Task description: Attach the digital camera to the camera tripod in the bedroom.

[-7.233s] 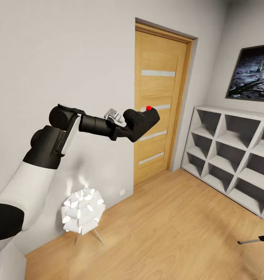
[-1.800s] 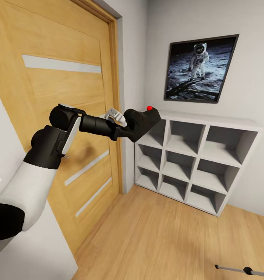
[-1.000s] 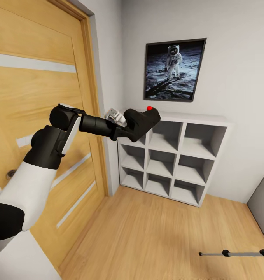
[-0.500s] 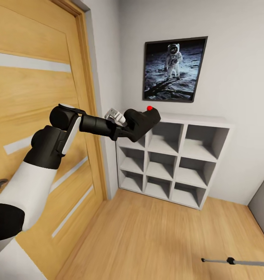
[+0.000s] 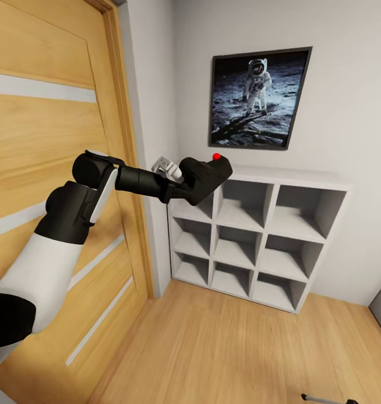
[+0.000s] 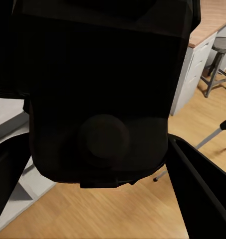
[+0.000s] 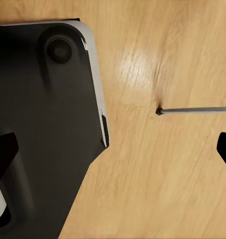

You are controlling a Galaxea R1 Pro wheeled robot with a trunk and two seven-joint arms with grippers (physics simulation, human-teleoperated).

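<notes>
My left gripper [image 5: 197, 180] is held out at chest height, shut on the digital camera [image 5: 206, 175], a matte-black body with a red button [image 5: 216, 156] on top. In the left wrist view the camera's black body [image 6: 100, 89] sits between the two dark fingers [image 6: 200, 194]. A thin grey leg of the camera tripod [image 5: 325, 399] shows at the floor's lower right edge, and again in the left wrist view [image 6: 212, 137] and the right wrist view [image 7: 192, 110]. My right gripper [image 7: 113, 152] hangs open over the wood floor, with nothing between its fingers.
A wooden door [image 5: 50, 140] stands close on my left. A white cube shelf [image 5: 257, 235] lines the grey wall ahead, under a framed astronaut picture [image 5: 257, 98]. A grey stool [image 6: 220, 57] and a desk [image 6: 212, 20] stand beyond the tripod. My own base [image 7: 43, 124] is below the right gripper.
The whole view has shifted: door and shelf look closer, the picture sits further right, the tripod leg has slid to the bottom edge. My left arm keeps its pose with the camera.
</notes>
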